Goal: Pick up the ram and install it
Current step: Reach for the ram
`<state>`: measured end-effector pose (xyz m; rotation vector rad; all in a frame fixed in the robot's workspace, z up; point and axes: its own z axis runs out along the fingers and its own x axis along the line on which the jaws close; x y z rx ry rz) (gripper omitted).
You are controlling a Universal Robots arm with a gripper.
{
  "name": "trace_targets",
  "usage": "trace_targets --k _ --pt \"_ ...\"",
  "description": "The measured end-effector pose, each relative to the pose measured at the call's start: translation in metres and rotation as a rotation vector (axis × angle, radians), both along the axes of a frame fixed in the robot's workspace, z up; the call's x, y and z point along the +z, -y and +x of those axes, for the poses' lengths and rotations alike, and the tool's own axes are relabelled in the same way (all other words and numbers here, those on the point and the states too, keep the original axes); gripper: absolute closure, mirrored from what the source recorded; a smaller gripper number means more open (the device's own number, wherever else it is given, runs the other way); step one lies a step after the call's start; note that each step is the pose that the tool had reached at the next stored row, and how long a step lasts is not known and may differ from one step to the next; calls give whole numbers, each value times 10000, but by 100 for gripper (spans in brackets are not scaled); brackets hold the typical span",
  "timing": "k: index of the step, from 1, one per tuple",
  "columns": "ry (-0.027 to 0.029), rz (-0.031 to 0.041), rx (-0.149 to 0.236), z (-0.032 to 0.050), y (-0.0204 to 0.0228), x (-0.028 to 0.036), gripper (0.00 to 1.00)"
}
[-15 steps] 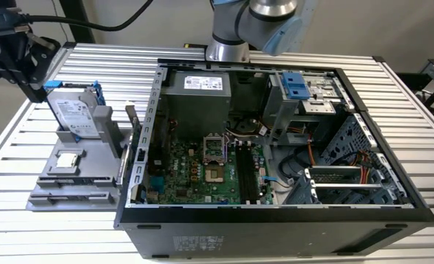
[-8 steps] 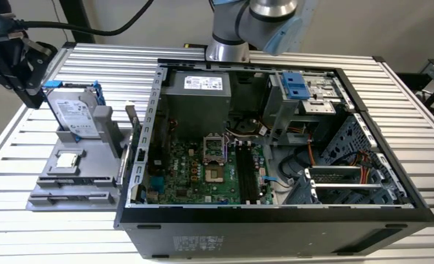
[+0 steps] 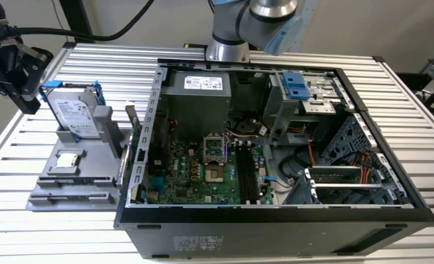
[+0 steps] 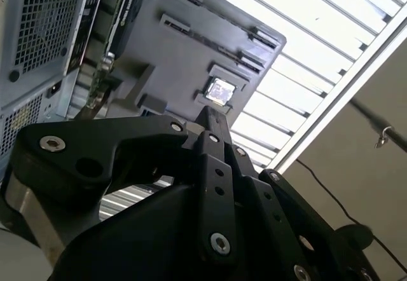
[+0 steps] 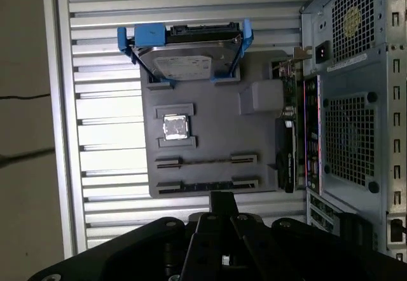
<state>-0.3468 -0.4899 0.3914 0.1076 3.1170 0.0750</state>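
Observation:
The ram (image 5: 206, 184) is a long thin stick standing on edge in a slot of the grey holder (image 5: 210, 112), next to a parallel slot (image 5: 206, 161). In the exterior view that slot (image 3: 70, 194) lies at the holder's front end. My gripper (image 5: 222, 199) hovers high above the holder, apart from the ram, its black fingers pressed together with nothing between them. It hangs at the exterior view's far left (image 3: 26, 102), beside the hard drive. The second wrist view shows the fingertips (image 4: 213, 117) meeting over the holder (image 4: 191, 58).
A silver hard drive in a blue frame (image 3: 76, 113) stands at the holder's back, with a square processor chip (image 5: 176, 127) in the middle. The open computer case (image 3: 275, 214) lies to the exterior view's right, with long black motherboard slots (image 3: 250, 171) inside. A slatted metal table (image 3: 48, 231) carries everything.

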Motion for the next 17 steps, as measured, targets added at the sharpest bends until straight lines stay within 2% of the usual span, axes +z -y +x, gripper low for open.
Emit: trace_targets --k 7,12,17 --pt "1 0 4 -68 35 -4 100" --pt "0 0 12 -79 97 -6 100" --pt "1 1 11 -85 115 -7 100"
